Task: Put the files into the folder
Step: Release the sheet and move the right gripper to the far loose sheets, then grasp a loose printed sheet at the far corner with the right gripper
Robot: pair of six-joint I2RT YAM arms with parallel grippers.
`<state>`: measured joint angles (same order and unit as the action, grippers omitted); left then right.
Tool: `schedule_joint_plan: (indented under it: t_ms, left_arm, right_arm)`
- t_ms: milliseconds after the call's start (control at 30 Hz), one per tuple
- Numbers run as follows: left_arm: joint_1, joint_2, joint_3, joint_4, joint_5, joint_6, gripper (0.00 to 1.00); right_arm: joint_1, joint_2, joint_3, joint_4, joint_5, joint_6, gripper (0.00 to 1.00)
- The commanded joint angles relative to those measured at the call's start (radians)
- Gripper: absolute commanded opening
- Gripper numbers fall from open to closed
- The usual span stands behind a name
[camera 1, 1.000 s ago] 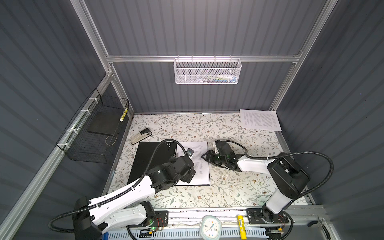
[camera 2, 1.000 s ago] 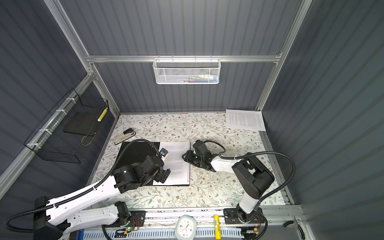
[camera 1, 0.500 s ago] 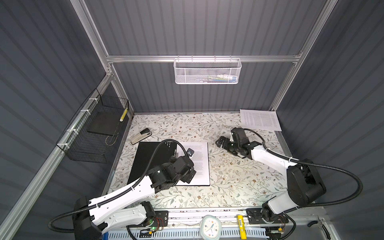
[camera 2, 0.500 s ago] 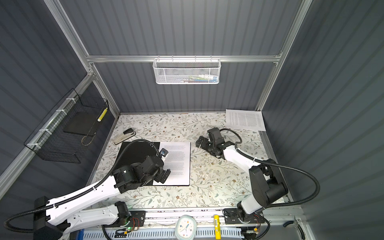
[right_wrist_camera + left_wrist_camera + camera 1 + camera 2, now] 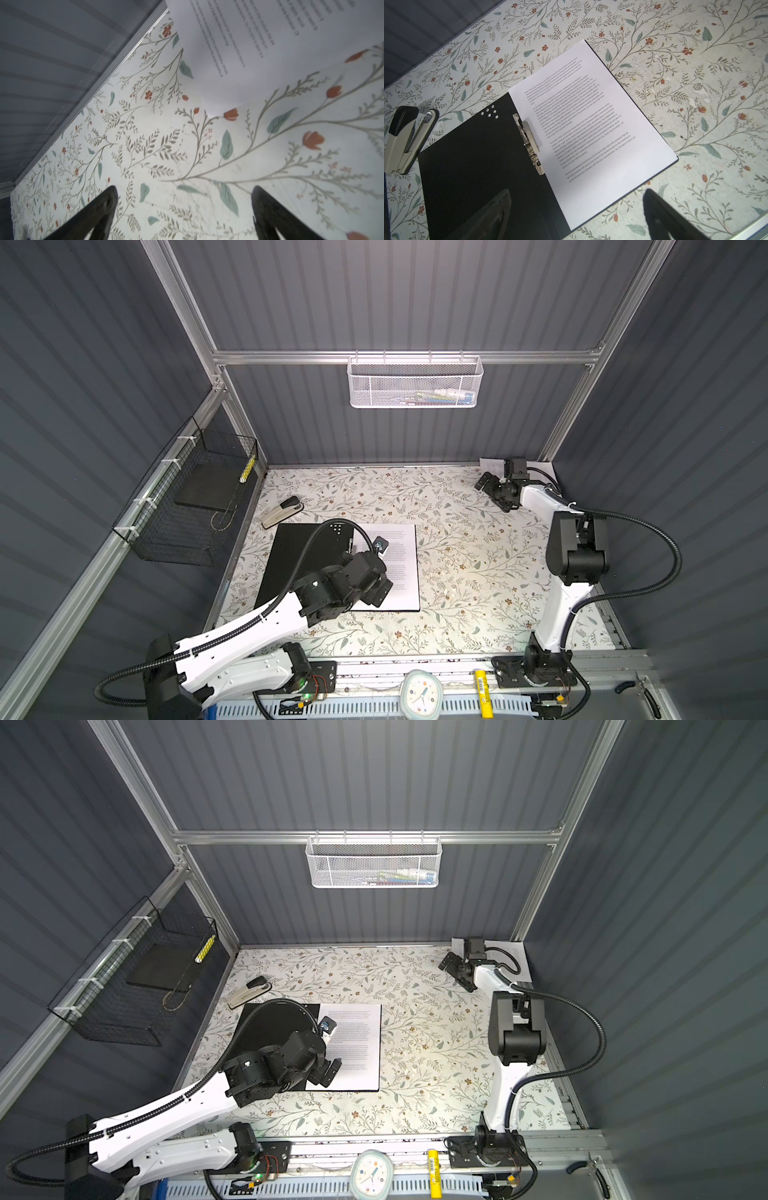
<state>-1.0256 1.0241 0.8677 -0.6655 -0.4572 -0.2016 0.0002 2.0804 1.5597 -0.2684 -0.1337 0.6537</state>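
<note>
The folder [image 5: 299, 556] [image 5: 266, 1019] [image 5: 473, 166] lies open on the floral table, black inside up, metal clip [image 5: 530, 141] along its spine. One printed sheet [image 5: 399, 556] [image 5: 361, 1044] [image 5: 587, 128] lies on its right half. My left gripper [image 5: 380, 593] [image 5: 328, 1071] [image 5: 576, 194] hovers open over the folder's near edge, holding nothing. More files [image 5: 492, 466] [image 5: 509, 957] [image 5: 239, 41] lie in the far right corner. My right gripper [image 5: 492, 494] [image 5: 457, 973] [image 5: 185, 190] stands open just left of them, low over bare table, empty.
A stapler [image 5: 282, 512] [image 5: 406, 137] lies just beyond the folder's far left corner. A black wire basket [image 5: 195, 497] hangs on the left wall and a white mesh basket [image 5: 413, 383] on the back rail. A clock [image 5: 422, 693] and a yellow marker [image 5: 482, 693] sit on the front rail.
My right gripper opened, left the folder's right edge and swung to the far right corner beside the remaining files. The left arm has not moved.
</note>
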Motion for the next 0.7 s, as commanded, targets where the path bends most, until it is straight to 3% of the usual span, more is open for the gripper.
schedule_joint_plan:
  t_ms: [0, 200, 667]
  left_arm:
    - [0.010, -0.002, 0.007, 0.001, 0.014, 0.017, 1.00]
    - [0.010, 0.005, 0.008, 0.005, 0.019, 0.019, 1.00]
    - [0.010, -0.015, 0.004, 0.008, 0.029, 0.024, 1.00]
  right_arm:
    - [-0.014, 0.067, 0.088, -0.048, -0.032, 0.018, 0.99]
    - [-0.025, 0.165, 0.197, -0.028, -0.021, 0.029, 0.99]
    - [-0.055, 0.398, 0.523, -0.167, -0.062, 0.090, 0.99]
